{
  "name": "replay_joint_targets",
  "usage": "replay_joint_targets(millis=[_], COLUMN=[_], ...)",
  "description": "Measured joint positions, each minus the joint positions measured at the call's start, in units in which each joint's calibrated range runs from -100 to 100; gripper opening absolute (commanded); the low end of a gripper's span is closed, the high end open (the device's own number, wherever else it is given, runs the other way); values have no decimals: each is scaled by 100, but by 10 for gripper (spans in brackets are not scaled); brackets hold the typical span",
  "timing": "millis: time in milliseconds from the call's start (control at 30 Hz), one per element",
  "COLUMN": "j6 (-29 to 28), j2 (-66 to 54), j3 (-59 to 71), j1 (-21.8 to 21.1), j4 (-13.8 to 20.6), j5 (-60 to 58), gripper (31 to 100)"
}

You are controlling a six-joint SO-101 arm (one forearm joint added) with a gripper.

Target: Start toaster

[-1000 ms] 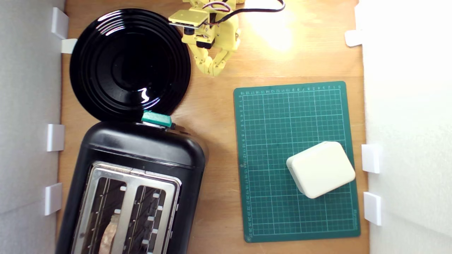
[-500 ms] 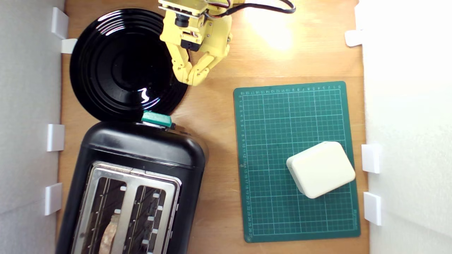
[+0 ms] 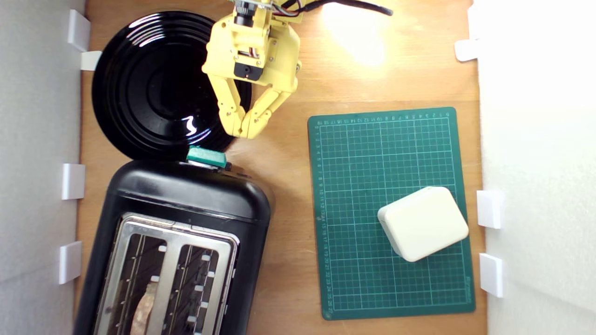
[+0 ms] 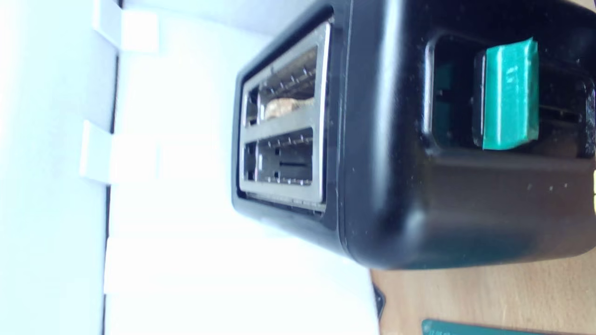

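Observation:
The black toaster (image 3: 186,200) fills the lower left of the exterior view, its silver top plate (image 3: 170,274) showing two slots, with a browned slice in the slot on the view's left. Its teal lever (image 3: 206,157) sticks out from the end facing the arm. My yellow gripper (image 3: 244,132) hangs above the black plate's edge, a short way from the lever and apart from it, fingertips touching and nothing between them. The wrist view looks at the toaster (image 4: 396,153) end-on, with the lever (image 4: 510,95) and the slice in one slot; the gripper itself is not seen there.
A round black plate (image 3: 153,83) lies right behind the toaster, under the gripper. A green cutting mat (image 3: 372,163) at the exterior view's right carries a cream rounded box (image 3: 423,223). White walls with clips border both sides.
The gripper has travelled steadily from the back edge toward the toaster and slightly to the exterior view's left, now close to the lever. Its fingers stayed together. Nothing else moved.

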Motion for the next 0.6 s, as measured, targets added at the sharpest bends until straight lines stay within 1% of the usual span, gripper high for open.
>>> replay_joint_targets(millis=[67, 167, 200, 300, 333, 500, 600], j6=[189, 350, 372, 415, 420, 426, 420], j2=[-8, 0, -8, -8, -8, -8, 17], j3=[120, 204, 204, 204, 204, 195, -250], j1=[145, 461, 533, 533, 533, 606, 551], j4=[-193, -231, -193, -260, -337, -270, -327], j5=[-332, -621, -647, -740, -740, -732, -281], gripper=[313, 313, 314, 314, 314, 313, 313])
